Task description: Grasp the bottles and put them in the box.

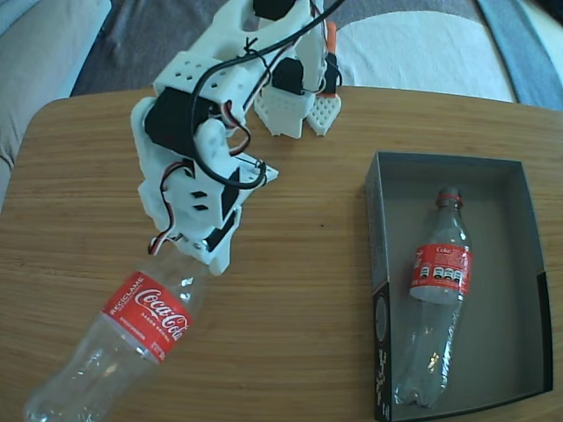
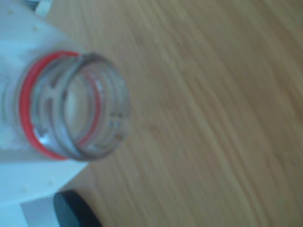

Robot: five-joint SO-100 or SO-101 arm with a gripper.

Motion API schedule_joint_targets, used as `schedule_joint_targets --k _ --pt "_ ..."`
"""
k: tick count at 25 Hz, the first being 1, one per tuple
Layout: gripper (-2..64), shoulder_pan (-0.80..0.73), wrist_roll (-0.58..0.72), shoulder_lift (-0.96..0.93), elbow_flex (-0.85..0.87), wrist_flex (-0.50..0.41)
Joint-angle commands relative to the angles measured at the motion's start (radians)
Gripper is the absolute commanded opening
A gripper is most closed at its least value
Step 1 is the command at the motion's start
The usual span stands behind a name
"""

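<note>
Two bottles are in play, and the gripper (image 1: 204, 253) has its jaws clamped on the neck of the nearer bottle (image 1: 132, 330); the wrist view shows the open mouth and red neck ring (image 2: 29, 118) pressed against the white jaw. That bottle hangs slanted above the wooden table (image 1: 299, 334), well to the left of the box (image 1: 380, 264) in the fixed view. The second bottle (image 1: 440, 281) already lies inside the box, neck toward its far wall. Empty and clear, the held bottle is likely light, thin-walled and slippery; the stiff neck below the ring seems the surest hold.
</note>
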State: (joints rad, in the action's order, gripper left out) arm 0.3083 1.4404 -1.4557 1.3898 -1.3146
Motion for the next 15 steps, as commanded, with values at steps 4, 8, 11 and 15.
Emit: schedule_joint_targets --k 4,8,11,15 --pt "0.1 -0.155 -0.224 -0.031 -0.253 -0.133" --pt "0.1 -0.310 -0.407 -0.031 -0.379 -0.230" --pt "0.1 -0.430 -0.518 -0.031 -0.463 -0.278" --pt "0.1 -0.592 -0.611 -0.031 -0.526 -0.308"
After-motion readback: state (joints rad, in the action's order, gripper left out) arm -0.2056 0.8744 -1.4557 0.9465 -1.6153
